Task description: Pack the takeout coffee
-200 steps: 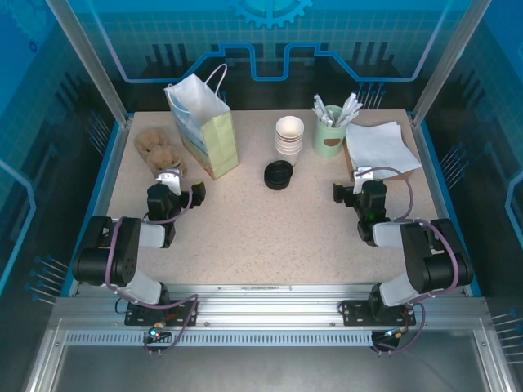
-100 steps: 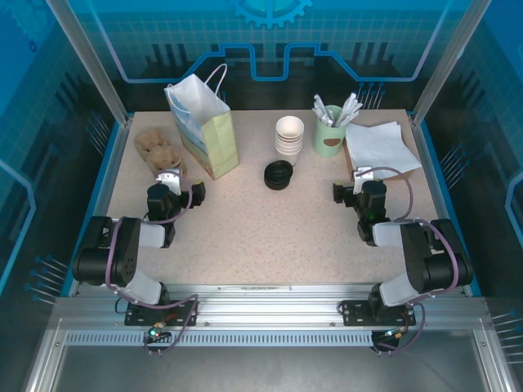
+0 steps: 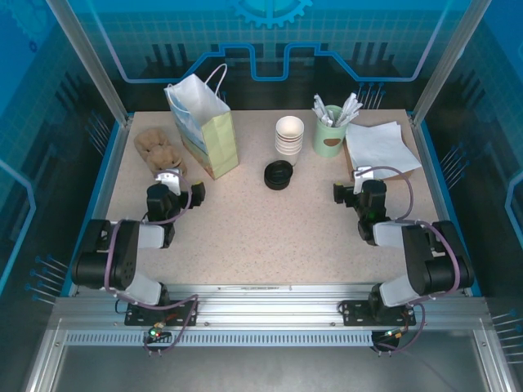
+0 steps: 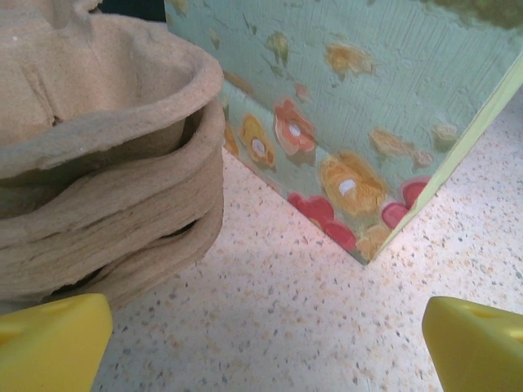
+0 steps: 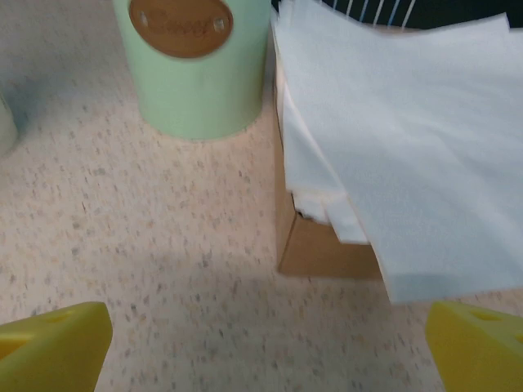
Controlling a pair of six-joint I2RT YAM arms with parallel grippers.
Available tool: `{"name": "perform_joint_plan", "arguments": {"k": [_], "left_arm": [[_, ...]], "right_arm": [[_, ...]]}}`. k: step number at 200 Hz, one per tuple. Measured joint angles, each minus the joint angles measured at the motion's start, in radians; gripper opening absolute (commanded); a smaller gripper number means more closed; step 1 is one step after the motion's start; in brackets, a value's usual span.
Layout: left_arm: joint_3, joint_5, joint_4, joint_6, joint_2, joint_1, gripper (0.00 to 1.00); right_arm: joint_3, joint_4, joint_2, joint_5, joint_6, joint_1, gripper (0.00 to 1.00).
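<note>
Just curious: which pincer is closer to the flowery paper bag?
Left. The left pincer sits just before the bag, at its near corner; the right pincer is across the table, by the napkins.

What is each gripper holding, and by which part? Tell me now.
Nothing is held. The left gripper and the right gripper both stand open, with nothing between their fingers.

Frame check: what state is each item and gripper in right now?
Gift bag: upright, top open.
White cups: stacked upright, no lids.
Black lids: loose stack on table.
Green holder: upright, holding white packets.
Napkins: piled on a cardboard box.
Pulp carriers: nested in a stack.
Left gripper: open, empty.
Right gripper: open, empty.
</note>
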Motion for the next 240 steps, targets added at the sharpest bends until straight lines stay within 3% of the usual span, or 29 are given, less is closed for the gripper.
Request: {"name": "perform_joint_plan", "arguments": {"k": [44,65,84,116,136,158,201,240], "left_arm": [[0.154,-0.045,-0.36,-0.121,-0.284,0.001,0.99],[0.218,0.023,-0.467,-0.248,-0.402,0.001,0.98],[0.226,0.096,-0.515,-0.367,-0.479,-0.012,0.97],[0.299,0.155,-0.659,-0.457,-0.496,-0.136,0.95],[0.378,0.162,-0.739,-0.457,-0.476,-0.226,0.93],[0.441,0.162,-0.78,-0.451,-0.446,-0.296,0.92],[0.53,0.161,-0.849,-0.407,-0.343,-0.395,0.91],[0.64,0.161,-0.911,-0.348,-0.236,-0.431,0.9]], "right_arm": [[0.151,-0.308,-0.302,0.015,0.133,0.0,0.99],[0.241,-0.414,-0.415,-0.018,0.227,0.017,0.97],[0.348,-0.511,-0.43,-0.021,0.283,0.094,0.95],[0.627,-0.713,-0.251,-0.016,0.317,0.276,0.89],[0.8,-0.833,-0.094,-0.016,0.319,0.333,0.82],[0.981,-0.964,0.079,-0.01,0.326,0.347,0.7],[1.266,-1.168,0.352,0.05,0.314,0.347,0.55],[1.466,-1.289,0.502,0.125,0.288,0.346,0.5]]}}
